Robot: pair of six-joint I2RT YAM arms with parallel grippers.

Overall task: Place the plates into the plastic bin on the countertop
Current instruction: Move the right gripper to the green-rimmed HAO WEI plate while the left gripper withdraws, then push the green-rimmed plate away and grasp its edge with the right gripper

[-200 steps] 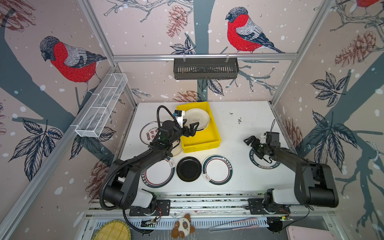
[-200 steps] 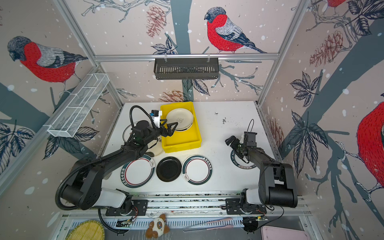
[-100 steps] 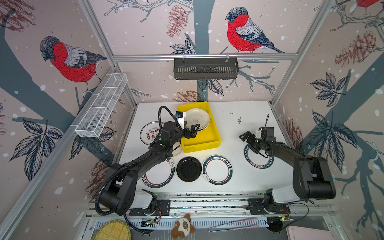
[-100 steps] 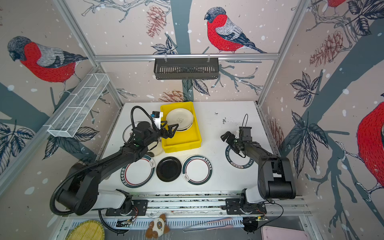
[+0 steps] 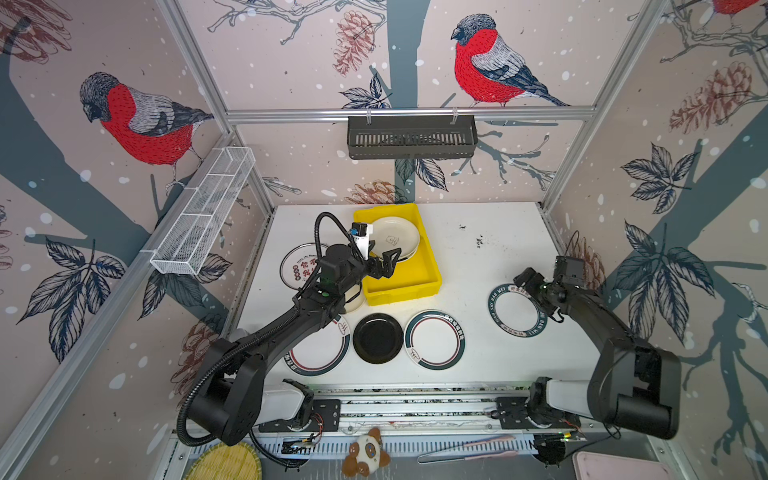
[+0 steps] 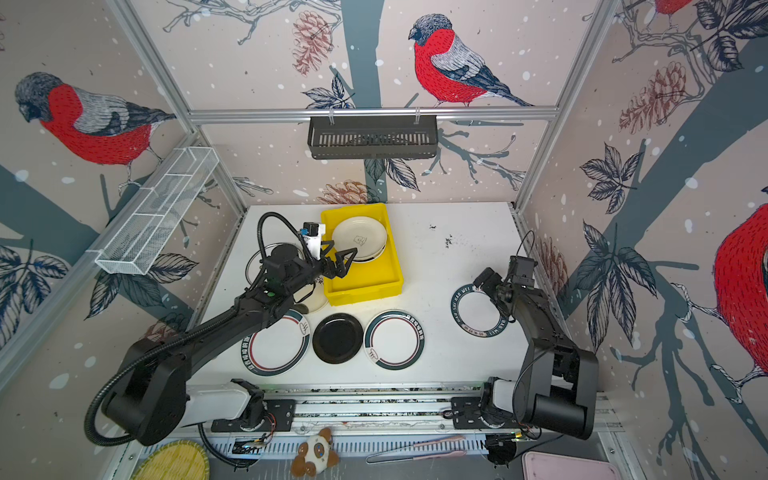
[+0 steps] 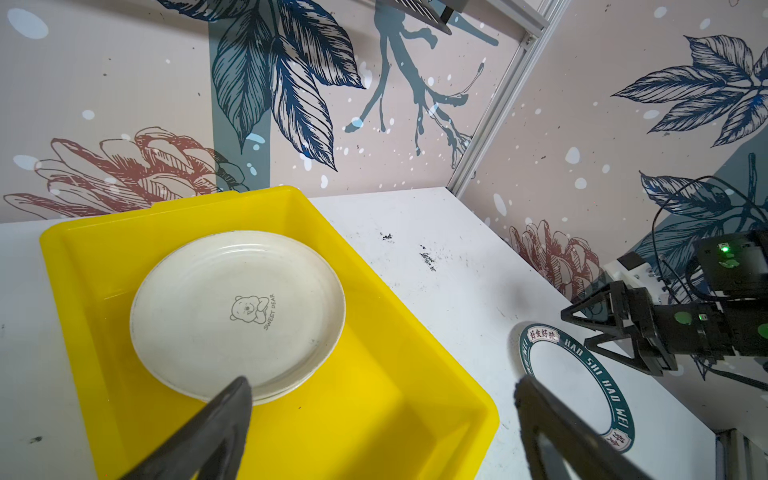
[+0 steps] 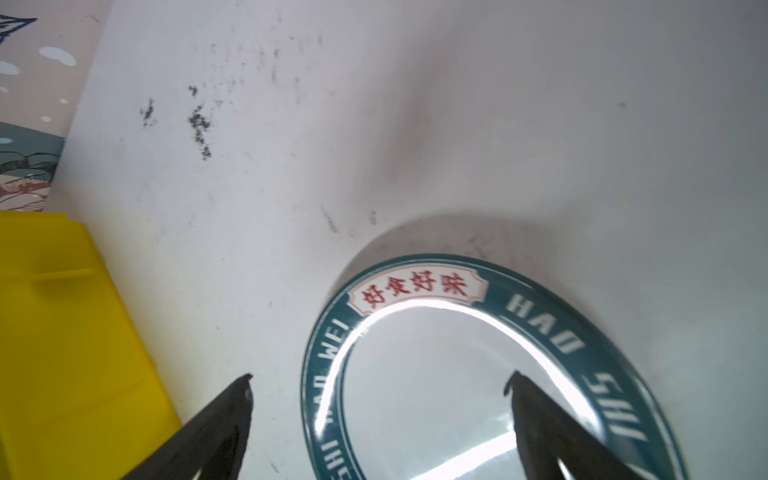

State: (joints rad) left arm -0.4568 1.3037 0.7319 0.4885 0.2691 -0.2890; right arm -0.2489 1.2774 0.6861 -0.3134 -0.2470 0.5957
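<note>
The yellow plastic bin stands at the back middle of the white countertop. A cream bear plate lies in its far half on top of another plate. My left gripper hangs open over the bin's near half, empty. On the right, my right gripper is open and empty, hovering above the far edge of a teal-rimmed plate. A black plate and a teal-red plate lie in front, and a second teal-red plate lies partly under my left arm.
A plate with red characters lies left of the bin, partly hidden by my left arm. A black slotted basket hangs on the back rail and a white wire basket on the left wall. A woven disc and a plush toy lie below the front edge.
The right gripper reached toward the middle, then drew back over the plate's far rim. The teal-rimmed plate shifted slightly left and back. The left gripper edged slightly further over the bin.
</note>
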